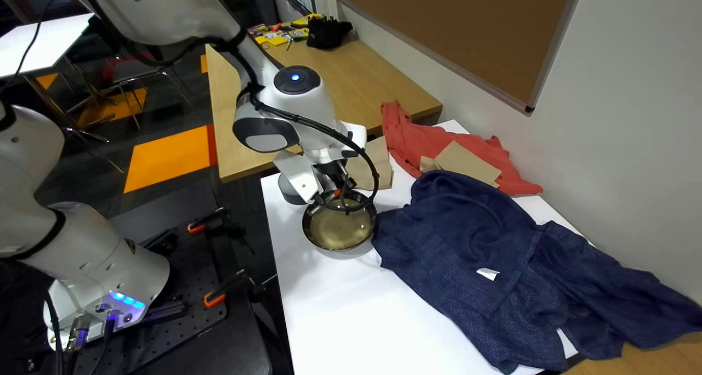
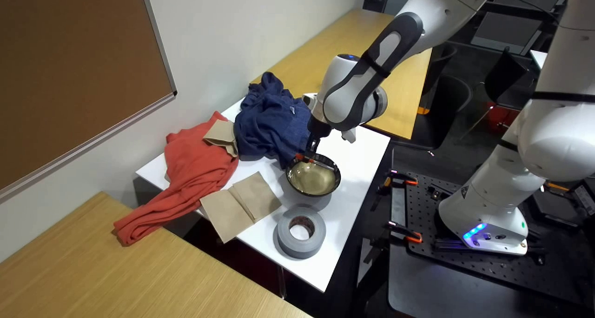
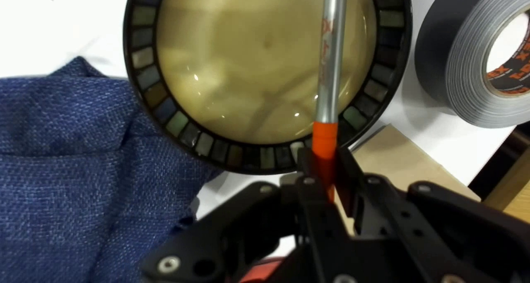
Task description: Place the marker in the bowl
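The marker is a slim silver-grey stick [image 3: 330, 59] with an orange end. My gripper [image 3: 325, 161] is shut on its orange end in the wrist view. The silver part sticks out over the bowl [image 3: 232, 68], which has a dark tiled rim and a tan-olive inside. In an exterior view the gripper [image 2: 310, 147] is at the bowl's [image 2: 314, 181] edge with the marker [image 2: 321, 162] across the opening. In an exterior view the bowl [image 1: 341, 232] is partly covered by the gripper [image 1: 341, 187] and a cable; the marker [image 1: 337, 192] shows there too. I cannot tell whether it touches the rim.
A grey tape roll [image 2: 284, 236] stands near the bowl on the white table [image 1: 340, 314]. A dark blue cloth [image 1: 466, 276] lies right beside the bowl. A red cloth [image 2: 200, 164] and brown cardboard pieces [image 2: 241, 204] lie nearby, with a wall behind.
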Tool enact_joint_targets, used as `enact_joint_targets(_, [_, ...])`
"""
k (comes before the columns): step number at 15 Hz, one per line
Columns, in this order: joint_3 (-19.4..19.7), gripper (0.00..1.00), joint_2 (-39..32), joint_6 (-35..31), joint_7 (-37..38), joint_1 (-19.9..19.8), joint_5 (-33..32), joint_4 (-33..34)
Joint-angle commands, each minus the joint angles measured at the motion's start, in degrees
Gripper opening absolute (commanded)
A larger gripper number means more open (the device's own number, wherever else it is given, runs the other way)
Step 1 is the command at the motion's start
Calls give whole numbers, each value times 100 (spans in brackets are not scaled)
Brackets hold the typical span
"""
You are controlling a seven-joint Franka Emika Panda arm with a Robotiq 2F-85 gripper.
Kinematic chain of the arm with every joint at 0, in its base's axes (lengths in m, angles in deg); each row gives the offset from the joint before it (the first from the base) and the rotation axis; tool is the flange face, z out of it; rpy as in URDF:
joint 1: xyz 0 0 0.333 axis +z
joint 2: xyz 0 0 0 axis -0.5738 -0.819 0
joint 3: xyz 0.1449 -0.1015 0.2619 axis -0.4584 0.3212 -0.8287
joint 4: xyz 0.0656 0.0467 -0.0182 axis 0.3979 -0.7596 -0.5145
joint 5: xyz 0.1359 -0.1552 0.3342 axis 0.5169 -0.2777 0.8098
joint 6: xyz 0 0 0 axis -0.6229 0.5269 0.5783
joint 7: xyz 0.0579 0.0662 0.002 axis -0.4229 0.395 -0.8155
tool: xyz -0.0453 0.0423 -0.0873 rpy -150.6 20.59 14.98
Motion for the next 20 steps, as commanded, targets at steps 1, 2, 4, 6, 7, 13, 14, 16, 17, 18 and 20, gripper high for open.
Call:
enact_joint_targets(1, [-232, 41, -284, -412, -432, -241, 116, 53])
enact_joint_targets(2, [-258, 44, -345, -499, -462, -277, 113, 57])
enact_joint_targets(4, [-322, 58, -433, -569, -521, -370, 113, 73])
enact_joint_targets(6, [-379, 73, -495, -614, -557, -455, 94, 84])
enact_joint_targets(7, [-417, 80, -508, -610, -564, -504, 97, 88])
enact_joint_targets(13, [-509, 100, -549, -596, -520, -646, 67, 108])
enact_joint_targets(14, [-519, 100, -545, -589, -520, -665, 68, 109])
enact_joint_targets(16, [-481, 100, -529, -554, -512, -652, 32, 111])
enact_joint_targets(17, [-395, 100, -517, -490, -451, -591, -7, 119])
enact_joint_targets(18, [-361, 100, -508, -437, -370, -535, 1, 95])
enact_joint_targets(20, [-359, 100, -508, -437, -370, -535, 0, 95])
